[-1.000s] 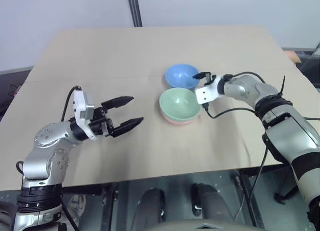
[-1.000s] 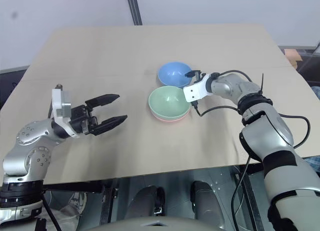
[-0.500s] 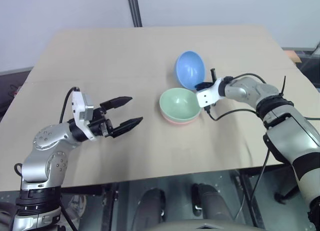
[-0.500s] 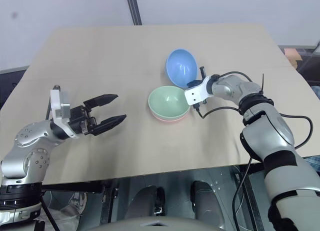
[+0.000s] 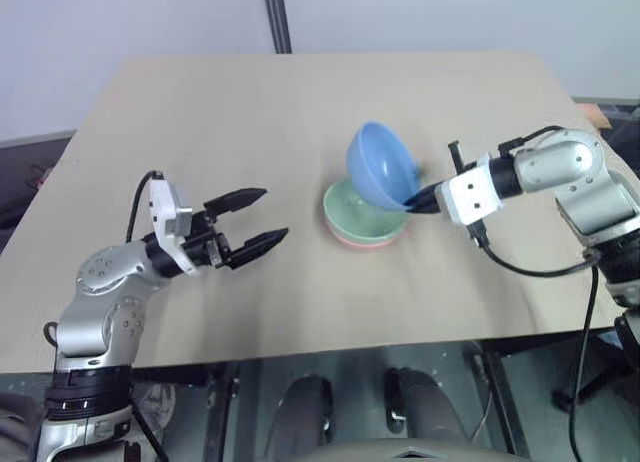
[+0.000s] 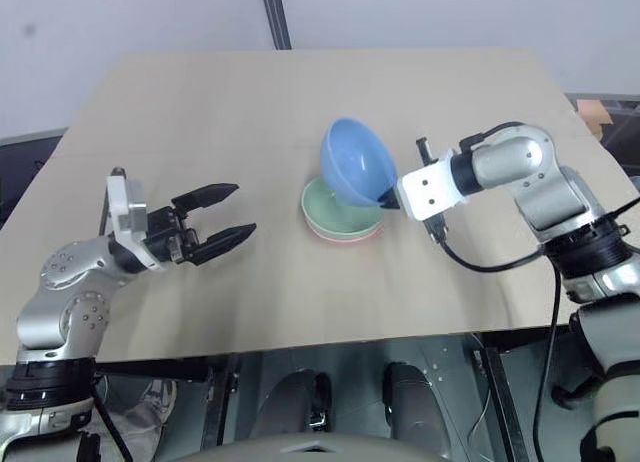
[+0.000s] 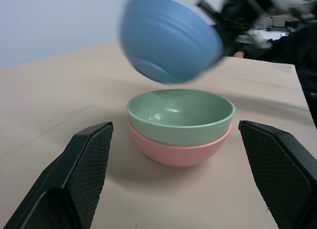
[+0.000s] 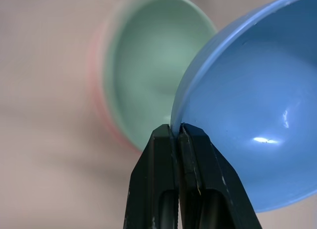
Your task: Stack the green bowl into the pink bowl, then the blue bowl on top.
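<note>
Table [image 5: 300, 112] first, bare tan wood. Right of centre, the green bowl [image 5: 352, 204] sits nested inside the pink bowl [image 7: 173, 153]. Hanging over them, tilted, is the blue bowl [image 5: 380, 167], its rim pinched at four o'clock by the right gripper [image 5: 418, 199]. Out at nine o'clock, well apart, the left gripper [image 5: 252, 220] hovers with fingers spread, holding nothing.

I get bright, even, diffuse light; shadows on the tabletop [image 5: 250, 112] are soft and faint. In my left wrist view the blue bowl [image 7: 166, 40] smears with motion blur. The right wrist view shows glare inside it, background out of focus.
</note>
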Available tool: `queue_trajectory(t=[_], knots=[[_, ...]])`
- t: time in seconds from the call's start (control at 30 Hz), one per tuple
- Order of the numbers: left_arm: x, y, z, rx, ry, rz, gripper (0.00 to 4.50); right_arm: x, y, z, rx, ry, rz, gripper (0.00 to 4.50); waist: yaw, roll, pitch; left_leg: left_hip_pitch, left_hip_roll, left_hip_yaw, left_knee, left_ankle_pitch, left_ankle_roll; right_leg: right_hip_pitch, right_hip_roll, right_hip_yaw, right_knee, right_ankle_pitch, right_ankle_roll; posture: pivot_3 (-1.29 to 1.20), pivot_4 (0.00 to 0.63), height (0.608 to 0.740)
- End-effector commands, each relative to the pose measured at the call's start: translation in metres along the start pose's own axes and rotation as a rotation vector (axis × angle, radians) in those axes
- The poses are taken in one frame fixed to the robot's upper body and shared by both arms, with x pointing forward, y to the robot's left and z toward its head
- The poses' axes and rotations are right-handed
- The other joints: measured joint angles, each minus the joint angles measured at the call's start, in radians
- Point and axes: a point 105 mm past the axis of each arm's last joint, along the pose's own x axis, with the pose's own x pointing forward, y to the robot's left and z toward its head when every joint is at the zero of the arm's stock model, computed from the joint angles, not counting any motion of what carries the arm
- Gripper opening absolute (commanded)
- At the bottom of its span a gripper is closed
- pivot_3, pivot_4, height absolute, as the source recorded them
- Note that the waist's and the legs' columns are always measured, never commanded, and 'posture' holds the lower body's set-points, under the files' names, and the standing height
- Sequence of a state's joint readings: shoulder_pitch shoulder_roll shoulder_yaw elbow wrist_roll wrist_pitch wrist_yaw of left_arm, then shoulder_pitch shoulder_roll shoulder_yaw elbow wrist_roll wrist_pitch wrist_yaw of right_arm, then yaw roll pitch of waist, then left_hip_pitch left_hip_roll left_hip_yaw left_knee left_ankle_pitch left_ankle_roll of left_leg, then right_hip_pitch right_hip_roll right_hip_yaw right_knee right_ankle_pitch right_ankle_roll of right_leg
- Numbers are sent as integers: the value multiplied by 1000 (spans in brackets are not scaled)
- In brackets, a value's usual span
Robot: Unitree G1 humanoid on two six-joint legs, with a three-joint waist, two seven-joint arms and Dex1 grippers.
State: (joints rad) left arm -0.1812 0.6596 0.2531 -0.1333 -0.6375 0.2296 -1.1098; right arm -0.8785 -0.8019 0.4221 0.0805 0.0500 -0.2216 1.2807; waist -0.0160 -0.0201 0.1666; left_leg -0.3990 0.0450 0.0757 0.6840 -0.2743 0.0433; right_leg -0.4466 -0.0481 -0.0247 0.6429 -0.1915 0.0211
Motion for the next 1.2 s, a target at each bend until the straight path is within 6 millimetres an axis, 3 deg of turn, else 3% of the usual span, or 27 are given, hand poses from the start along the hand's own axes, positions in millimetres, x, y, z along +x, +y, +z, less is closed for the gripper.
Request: queue_trajectory(t=[0.03, 0.13, 0.17, 0.2, 0.37, 0.5, 0.63, 0.8, 0.97, 1.1, 1.2], knots=[[4, -1, 6, 40, -20, -22, 4316, 7, 1, 10, 8, 25, 0, 56, 2, 0, 0, 1, 0, 0, 0, 0, 0, 0, 0, 0, 1, -1, -1, 0, 150, 740], [5, -1, 7, 43, -22, -26, 4316, 17, -1, 9, 33, 42, -14, 56, 2, 0, 0, 1, -2, 0, 1, 0, -1, 0, 1, 0, 2, -1, -2, 0, 150, 740], [5, -1, 8, 43, -23, -26, 4316, 17, -1, 9, 31, 45, -16, 690, 3, 0, 0, 1, -2, 0, 2, 1, -1, 0, 1, 0, 2, -1, -2, 0, 150, 740], [5, 0, 8, 43, -23, -26, 4316, 16, -2, 10, 27, 47, -18, 898, 4, 0, 0, 1, -3, 0, 2, 1, -1, 0, 1, 0, 2, -1, -1, 0, 150, 740], [5, -1, 6, 35, -26, -13, 4316, 4, -9, 16, 27, 49, -102, 3317, 6, 0, 0, -1, -3, -1, 1, 1, -1, 0, 0, 0, 0, 1, 1, 0, 150, 740], [7, 3, 3, 36, -23, 32, 4408, -24, -15, 25, 192, -15, -272, 3353, 13, 0, 0, -3, -4, -2, 1, 1, -1, 0, -1, -1, -1, 1, 1, 0, 150, 740], [5, -3, 5, 7, -14, 15, 4500, -53, -2, 23, 405, -53, -434, 4450, 21, -1, 0, -3, -4, -2, 1, 0, -1, 1, -1, -2, -1, 1, 1, 0, 150, 740], [-3, -11, 0, -34, 20, 42, 4500, -80, 29, 8, 657, -53, -656, 4450, 29, -1, 0, -2, -4, -2, 1, 0, -1, 1, 0, -2, -1, 0, 1, 0, 150, 740], [-22, -15, 0, -21, 85, 81, 4500, -97, 81, -9, 880, -17, -736, 4450, 27, -1, 0, -1, -4, -2, 1, 0, -1, 1, 0, -1, -1, -2, 0, 0, 150, 740], [-40, -10, 0, -67, 143, 123, 4500, -107, 113, -18, 940, 62, -749, 4450, 27, -1, -1, 2, -4, -3, 1, 0, -1, 3, 0, -1, 0, -4, 1, 0, 150, 740], [-43, -10, 0, -86, 167, 133, 4500, -108, 124, -21, 980, 70, -763, 4450, 27, -1, -1, 3, -3, -2, 1, 0, -1, 3, 0, -1, 0, -4, 1, 0, 150, 740]])
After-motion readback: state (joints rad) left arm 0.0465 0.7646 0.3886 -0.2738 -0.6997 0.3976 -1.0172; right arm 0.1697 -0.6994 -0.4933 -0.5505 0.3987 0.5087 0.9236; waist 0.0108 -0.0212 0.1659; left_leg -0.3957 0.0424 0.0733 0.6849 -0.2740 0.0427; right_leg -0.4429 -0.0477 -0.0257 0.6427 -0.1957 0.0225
